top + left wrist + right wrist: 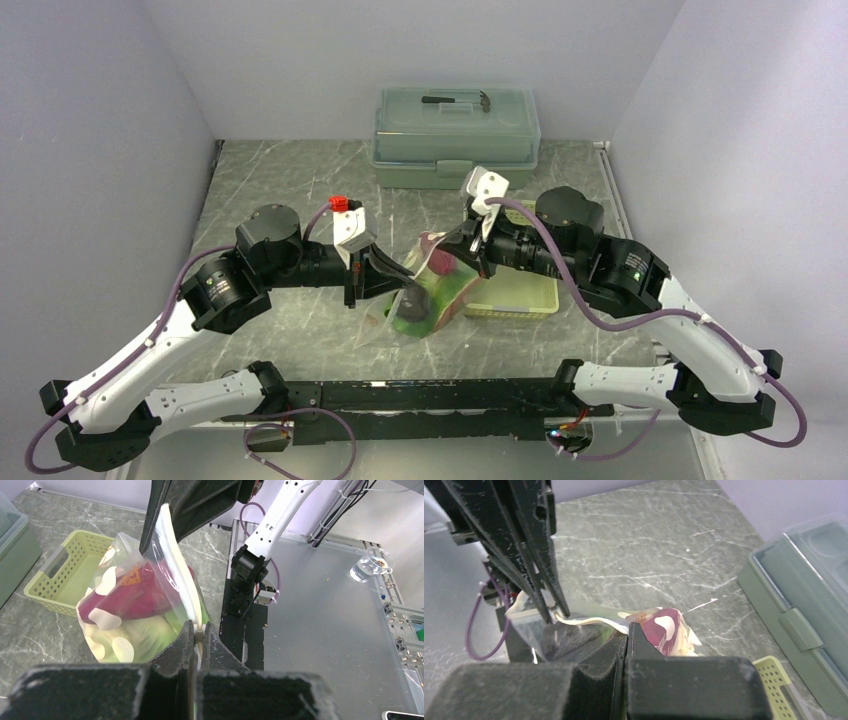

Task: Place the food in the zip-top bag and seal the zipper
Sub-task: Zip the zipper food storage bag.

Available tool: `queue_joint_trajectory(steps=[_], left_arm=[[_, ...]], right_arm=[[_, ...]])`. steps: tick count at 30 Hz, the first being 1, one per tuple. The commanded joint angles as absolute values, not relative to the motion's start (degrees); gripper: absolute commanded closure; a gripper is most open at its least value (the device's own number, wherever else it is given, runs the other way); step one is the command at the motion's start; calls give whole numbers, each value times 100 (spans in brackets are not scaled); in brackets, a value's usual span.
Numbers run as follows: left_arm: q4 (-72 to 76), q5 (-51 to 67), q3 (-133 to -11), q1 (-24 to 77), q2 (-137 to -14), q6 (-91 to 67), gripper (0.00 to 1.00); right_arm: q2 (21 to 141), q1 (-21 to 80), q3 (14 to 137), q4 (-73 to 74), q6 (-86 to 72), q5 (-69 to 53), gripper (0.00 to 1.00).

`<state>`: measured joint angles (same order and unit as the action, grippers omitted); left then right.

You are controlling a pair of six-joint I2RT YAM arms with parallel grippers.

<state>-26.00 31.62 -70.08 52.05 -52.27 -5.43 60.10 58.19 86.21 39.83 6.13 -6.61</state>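
Observation:
The clear polka-dot zip-top bag [428, 290] hangs between my two grippers above the table's middle. A magenta-purple root [131, 598] and green pieces [145, 635] show through its wall. My left gripper [400, 280] is shut on the zipper strip [176, 575] at the bag's left end; its tips [200, 632] pinch the white strip. My right gripper [468, 244] is shut on the strip's other end, with its tips [628, 630] in the right wrist view, beside the magenta piece [664, 632]. The other gripper's fingers [531, 555] meet the strip opposite.
A pale yellow-green perforated tray [520, 300] lies just right of the bag, under my right wrist. A lidded grey-green box [455, 135] stands at the back. White walls close in left, right and behind. A black rail [420, 395] runs along the near edge.

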Motion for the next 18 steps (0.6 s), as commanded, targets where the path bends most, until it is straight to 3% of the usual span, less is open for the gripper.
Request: queue_joint_trajectory(steps=[1, 18], left_arm=[[-2794, 3430, -6977, 5246, -5089, -611, 100], [-3112, 2944, -7011, 5244, -5126, -474, 100]], right_arm=[[5689, 5766, 8561, 2831, 512, 449, 100], [5243, 5761, 8121, 2135, 388, 2078, 100]])
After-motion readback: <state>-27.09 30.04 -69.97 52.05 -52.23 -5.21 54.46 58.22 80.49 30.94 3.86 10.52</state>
